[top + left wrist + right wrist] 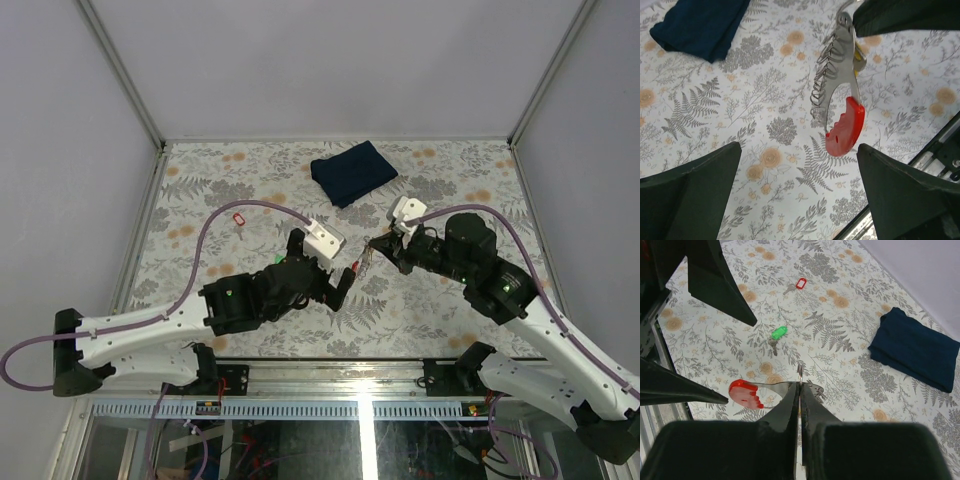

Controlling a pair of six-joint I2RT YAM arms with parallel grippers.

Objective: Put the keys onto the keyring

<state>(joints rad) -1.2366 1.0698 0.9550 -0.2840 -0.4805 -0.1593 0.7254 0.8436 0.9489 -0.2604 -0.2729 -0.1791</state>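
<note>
At the bottom of the left wrist view, the left pincer (799, 150) gapes at full spread, its two dark fingers (695, 195) framing the flowered tabletop (715, 115) and holding nothing. Just beyond them, at centre right, hangs the thin silvery metal keyring (842, 55). Its wire coil sits beside the blade and its bright red plastic tag (845, 125) dangles lowest, clear of the tabletop. The right pincer (800, 387), closed tight, pinches the keyring at its upper end, as the bottom centre of the right wrist view shows. A sliver of yellow (858, 52) peeps from behind the metal; whether it is the yellow-headed key cannot be told.

Farther on, at the middle of the right wrist view, the small metal key with the bright green plastic head (779, 333) lies on the tabletop, well apart from the keyring. Beyond it, near the top, a second small key with a red-rimmed tag (800, 283) lies flat, and at far right sits the folded dark blue cloth (912, 347).

The step in hand looks to be taking hold of the keyring. The open pincer would do well to take it by its red plastic end, while the other holds the keyring steady with its opening turned toward the approach.
</note>
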